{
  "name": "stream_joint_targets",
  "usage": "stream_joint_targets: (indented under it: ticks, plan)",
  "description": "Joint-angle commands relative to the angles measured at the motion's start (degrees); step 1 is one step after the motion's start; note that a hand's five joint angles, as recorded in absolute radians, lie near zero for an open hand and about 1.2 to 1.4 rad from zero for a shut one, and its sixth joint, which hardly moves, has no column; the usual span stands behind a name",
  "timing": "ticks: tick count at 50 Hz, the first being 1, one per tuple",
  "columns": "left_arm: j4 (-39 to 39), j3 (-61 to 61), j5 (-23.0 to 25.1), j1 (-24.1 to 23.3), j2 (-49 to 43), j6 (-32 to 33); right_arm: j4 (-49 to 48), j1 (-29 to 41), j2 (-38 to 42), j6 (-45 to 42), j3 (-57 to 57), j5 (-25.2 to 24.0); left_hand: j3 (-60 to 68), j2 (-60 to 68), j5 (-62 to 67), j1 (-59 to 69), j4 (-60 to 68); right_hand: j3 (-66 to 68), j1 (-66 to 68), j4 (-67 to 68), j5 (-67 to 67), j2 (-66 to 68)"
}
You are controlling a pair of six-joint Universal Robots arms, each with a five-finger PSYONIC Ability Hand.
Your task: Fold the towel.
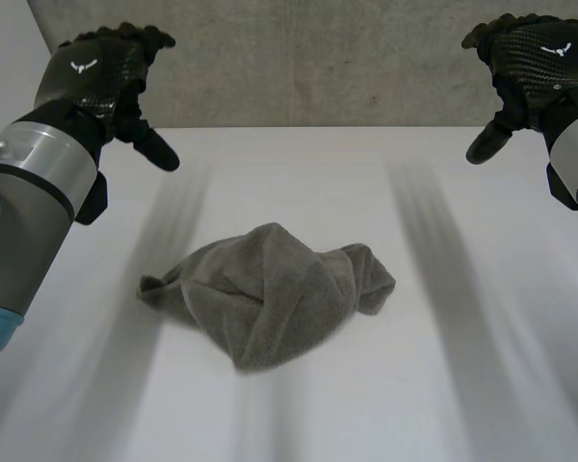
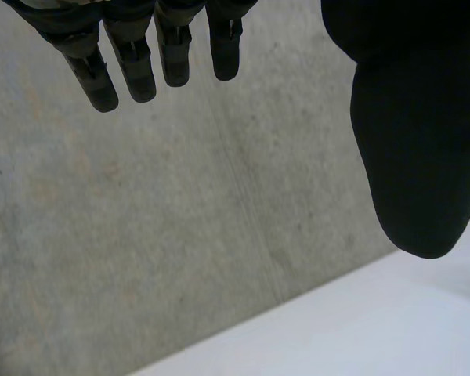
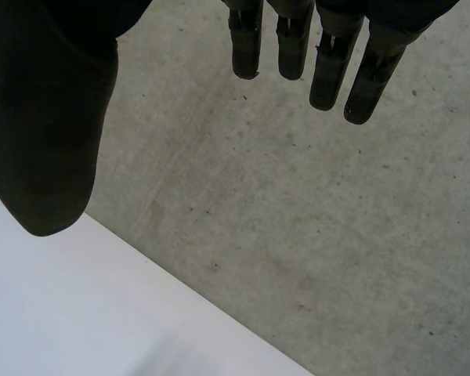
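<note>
towel [image 1: 270, 294] bunched, flatten before folding.
left hand [image 1: 101, 72], right hand [image 1: 535, 58] both released and empty, towel between them, well apart; pinch opposite edges, spread.

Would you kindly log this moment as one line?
towel: crumpled, unheld | left hand: open, raised | right hand: open, raised

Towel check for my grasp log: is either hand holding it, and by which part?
Nothing is held: left hand and right hand are open, well clear of the crumpled towel.
</note>
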Motion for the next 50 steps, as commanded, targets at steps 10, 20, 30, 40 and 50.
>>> stream_joint_targets:
  ticks: [10, 20, 30, 40, 50]
  plan:
    - [-3.5, 0.6, 0.2, 0.1, 0.3, 0.4, 1.8, -0.5, 0.4, -0.1, -0.7, 0.0, 0.5, 0.6, 0.2, 0.4, 0.5, -4.1, -3.1, -4.9, -3.4, -4.3]
    - [-3.6, -0.4, 0.3, 0.0, 1.0, 0.7, 1.3, 0.2, 0.7, -1.8, -0.2, -4.0, 0.4, 0.4, 0.0, 0.3, 0.3, -4.1, -3.1, -4.9, -3.4, -4.3]
    - [-0.1, -13.7, 0.9, 4.0, 1.9, 6.7, 0.5, 0.3, 2.9, -25.1, 5.3, -20.6, 1.4, 1.4, 1.0, 1.3, 1.3, -4.1, -3.1, -4.9, -3.4, -4.3]
    - [9.2, -26.6, 6.3, 7.3, -1.3, 14.3, -1.9, 7.0, 13.6, -40.3, 5.0, -31.5, 2.7, 2.8, 2.4, 2.6, 2.7, -4.1, -3.1, -4.9, -3.4, -4.3]
    - [15.0, -30.1, 6.9, 5.5, -8.1, 14.4, -1.9, 11.9, 23.2, -42.3, -1.5, -35.2, 7.9, 8.0, 7.6, 7.8, 7.9, -4.1, -3.1, -4.9, -3.4, -4.3]
